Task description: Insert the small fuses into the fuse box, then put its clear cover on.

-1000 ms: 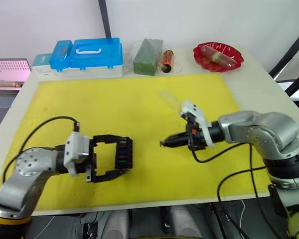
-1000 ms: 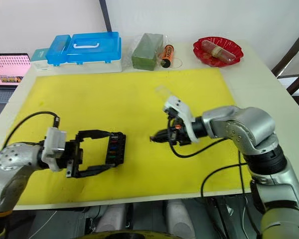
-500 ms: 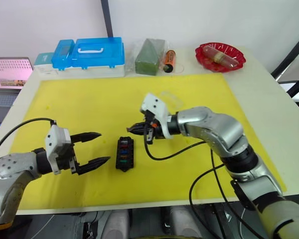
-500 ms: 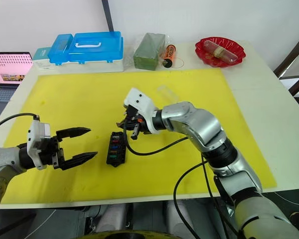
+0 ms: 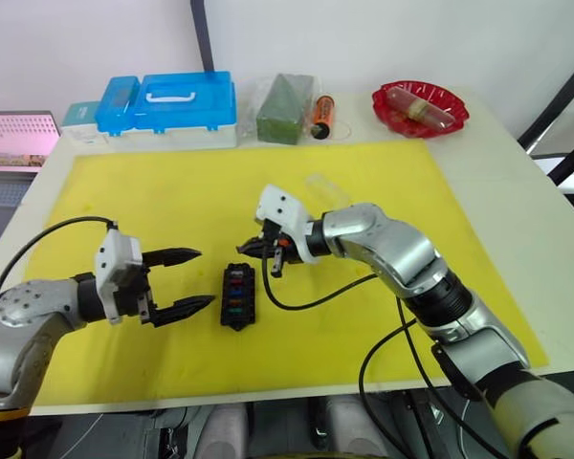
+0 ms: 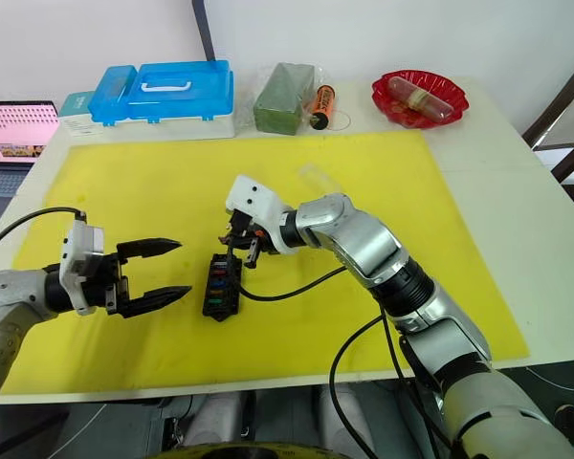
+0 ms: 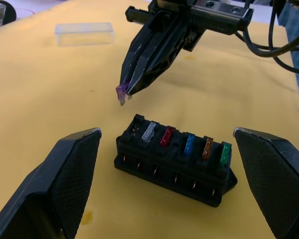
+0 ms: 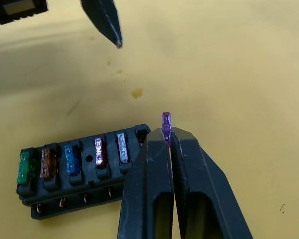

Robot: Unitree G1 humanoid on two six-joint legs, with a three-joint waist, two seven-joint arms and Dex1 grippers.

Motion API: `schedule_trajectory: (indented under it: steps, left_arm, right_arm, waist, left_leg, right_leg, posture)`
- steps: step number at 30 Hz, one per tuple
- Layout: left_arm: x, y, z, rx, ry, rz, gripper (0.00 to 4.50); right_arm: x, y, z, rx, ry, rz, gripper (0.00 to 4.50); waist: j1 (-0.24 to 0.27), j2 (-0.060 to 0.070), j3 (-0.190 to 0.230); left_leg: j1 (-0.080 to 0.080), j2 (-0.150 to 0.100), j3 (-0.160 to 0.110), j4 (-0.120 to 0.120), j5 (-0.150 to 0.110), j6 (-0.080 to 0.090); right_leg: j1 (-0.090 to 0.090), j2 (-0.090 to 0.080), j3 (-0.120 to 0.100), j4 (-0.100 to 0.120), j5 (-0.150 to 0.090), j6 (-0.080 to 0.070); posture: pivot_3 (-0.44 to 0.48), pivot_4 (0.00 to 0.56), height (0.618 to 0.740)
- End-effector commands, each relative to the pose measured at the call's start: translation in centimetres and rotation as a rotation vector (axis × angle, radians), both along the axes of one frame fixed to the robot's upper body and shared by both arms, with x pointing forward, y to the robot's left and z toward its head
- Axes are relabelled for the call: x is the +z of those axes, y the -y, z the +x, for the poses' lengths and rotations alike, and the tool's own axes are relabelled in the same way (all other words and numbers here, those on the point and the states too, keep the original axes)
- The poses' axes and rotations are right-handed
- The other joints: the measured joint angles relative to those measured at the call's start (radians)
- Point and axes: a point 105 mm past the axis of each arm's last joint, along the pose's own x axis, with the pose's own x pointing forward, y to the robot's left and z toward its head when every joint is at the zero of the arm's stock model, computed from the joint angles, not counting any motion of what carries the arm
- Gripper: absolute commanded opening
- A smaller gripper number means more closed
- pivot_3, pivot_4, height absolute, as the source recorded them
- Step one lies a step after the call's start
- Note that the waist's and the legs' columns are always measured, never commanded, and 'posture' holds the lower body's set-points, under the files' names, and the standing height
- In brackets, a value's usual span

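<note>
From the head views, the fuse box (image 5: 238, 296) lies on the yellow mat (image 5: 172, 191) that covers the desk (image 5: 517, 182), between the two arms. The left gripper (image 5: 184, 282) sits just beside its left flank, jaws spread wide and empty. The right gripper (image 5: 251, 248) hangs just above the box's far end. Along the desk's far edge stand a blue-lidded case (image 5: 167, 105), a wrapped green block (image 5: 285, 107), an orange cylinder (image 5: 323, 115) and a red dish (image 5: 419, 107); a laptop (image 5: 14, 143) is off to the left. The clear cover (image 6: 318, 180) lies on the mat beyond the right arm, apart from the box.

The left wrist view shows what the head views cannot: grey, red, blue, orange and green fuses seated in one row, with the end slot beside the grey one open, and the purple fuse (image 7: 121, 91) pinched at the right jaws' tips, above that end and not touching.

The right wrist view shows those jaws closed on the purple fuse, only its top edge protruding.
</note>
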Motion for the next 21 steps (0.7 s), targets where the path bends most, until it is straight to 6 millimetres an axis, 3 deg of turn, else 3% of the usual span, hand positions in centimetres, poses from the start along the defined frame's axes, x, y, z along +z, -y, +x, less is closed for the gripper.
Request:
schedule_trajectory:
  steps: [1, 21]
  left_arm:
    - [0.2, 0.3, 0.0, -0.020, 0.018, -0.003, 4.50]
    - [0.3, 1.0, 0.7, -0.036, 0.049, 0.020, 4.50]
  right_arm:
    - [0.7, -0.8, -0.6, 0.070, 0.057, 0.003, 0.03]
    - [-0.3, -1.5, -0.2, 0.141, 0.103, -0.032, 0.03]
  waist:
    - [-0.001, 0.000, 0.000]
    - [0.000, 0.000, 0.000]
  left_leg:
    - [0.000, 0.000, 0.000, 0.000, 0.000, 0.000]
    - [0.000, 0.000, 0.000, 0.000, 0.000, 0.000]
  right_leg:
    - [0.000, 0.000, 0.000, 0.000, 0.000, 0.000]
    - [0.000, 0.000, 0.000, 0.000, 0.000, 0.000]
  posture:
    - [0.000, 0.150, 0.740]
    - [0.000, 0.150, 0.740]
